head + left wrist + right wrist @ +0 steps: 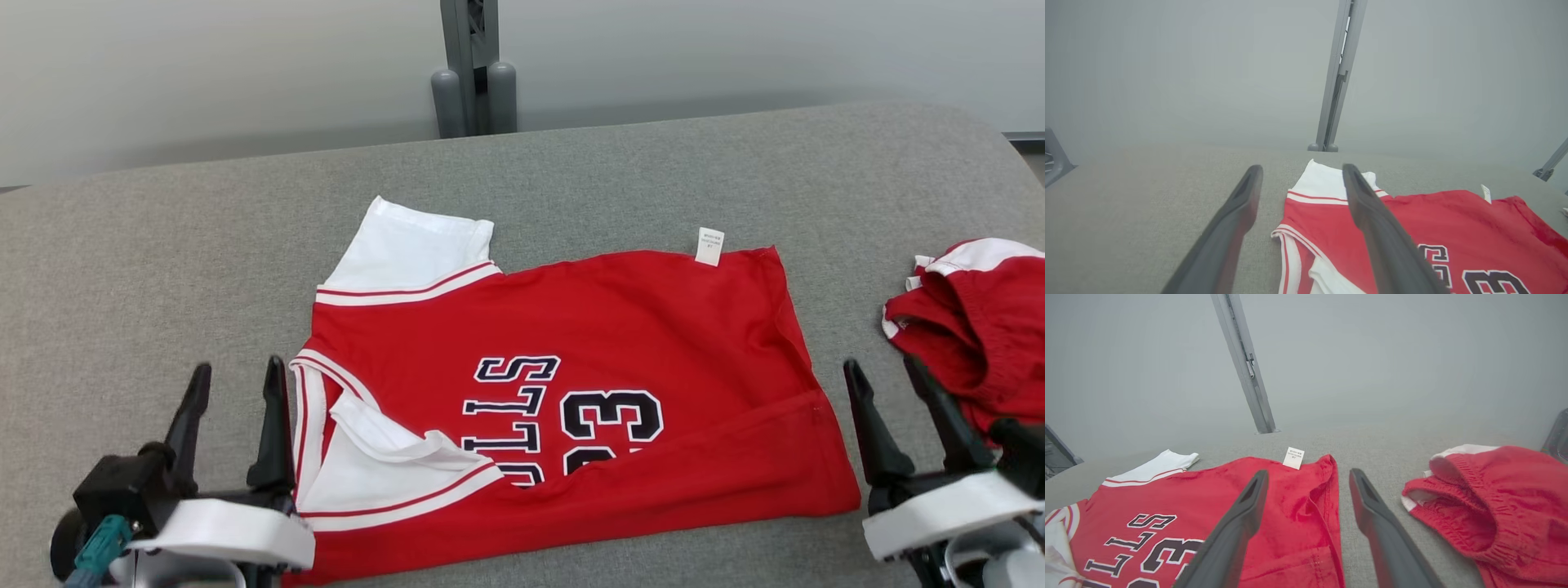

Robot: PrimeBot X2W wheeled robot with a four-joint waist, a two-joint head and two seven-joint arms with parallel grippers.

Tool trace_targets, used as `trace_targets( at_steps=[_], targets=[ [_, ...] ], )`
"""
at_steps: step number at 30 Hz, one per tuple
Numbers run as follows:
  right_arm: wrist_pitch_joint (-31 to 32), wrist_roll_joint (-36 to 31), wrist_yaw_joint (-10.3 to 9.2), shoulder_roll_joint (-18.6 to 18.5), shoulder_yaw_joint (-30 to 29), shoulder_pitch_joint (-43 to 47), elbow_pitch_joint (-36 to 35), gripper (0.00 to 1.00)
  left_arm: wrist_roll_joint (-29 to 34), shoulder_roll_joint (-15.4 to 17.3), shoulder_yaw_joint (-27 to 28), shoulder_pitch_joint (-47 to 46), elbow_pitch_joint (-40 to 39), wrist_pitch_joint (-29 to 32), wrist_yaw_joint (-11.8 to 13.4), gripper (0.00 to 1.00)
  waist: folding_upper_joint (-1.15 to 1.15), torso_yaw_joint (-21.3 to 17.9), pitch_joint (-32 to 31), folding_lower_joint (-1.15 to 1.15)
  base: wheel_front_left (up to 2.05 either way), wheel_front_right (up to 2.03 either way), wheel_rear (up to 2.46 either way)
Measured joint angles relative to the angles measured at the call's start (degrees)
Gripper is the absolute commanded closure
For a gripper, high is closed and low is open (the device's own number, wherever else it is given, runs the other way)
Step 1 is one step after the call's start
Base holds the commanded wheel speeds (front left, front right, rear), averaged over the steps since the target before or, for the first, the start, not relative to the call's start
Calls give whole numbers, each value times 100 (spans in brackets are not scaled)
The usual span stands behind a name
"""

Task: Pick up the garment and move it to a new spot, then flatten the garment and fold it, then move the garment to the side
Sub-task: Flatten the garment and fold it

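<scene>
Looking at a red cloth basketball jersey with white sleeves and black lettering (620,327), lying sideways across the grey fabric-covered table (163,245), long axis running left to right, near edge doubled over onto itself. Noticing the neck-and-sleeve end pointing toward the left gripper (239,365) and the hem end toward the right gripper (882,363), so pretty much pairing one arm per end, neither really winning on closeness. Seeing both sets of dark fingers standing wide apart, clutching nothing, hovering by the near corners: left one just beside the collar trim, right one just off the hem corner with cloth under its inner finger. Guessing at a next fold needing those near corners grabbed and carried away toward the far edge with the small white care label (709,245). Keeping an eye on the crumpled red shorts with white trim (980,327) sitting just beside the right gripper, apart from the jersey.
</scene>
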Motion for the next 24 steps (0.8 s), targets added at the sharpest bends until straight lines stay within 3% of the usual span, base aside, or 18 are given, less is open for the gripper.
trace_targets(
  at_steps=[8, 18, 24],
  targets=[
    [154, -526, 0, 305, -241, -118, -555, 0, 258, 88, -124, -439, 183, -157, -1, 0, 0, -11, -86, 0, 0, 0, 0],
    [360, -631, 0, 408, -288, -42, -768, 0, 257, 131, -259, -608, 442, -8, -63, 0, 0, -21, -3, 0, 0, 0, 0],
    [382, -630, 0, 405, -232, -90, -842, 0, 190, 157, -403, -1457, 902, 311, -407, 0, 0, -107, 188, 0, 0, 0, 0]
  ],
)
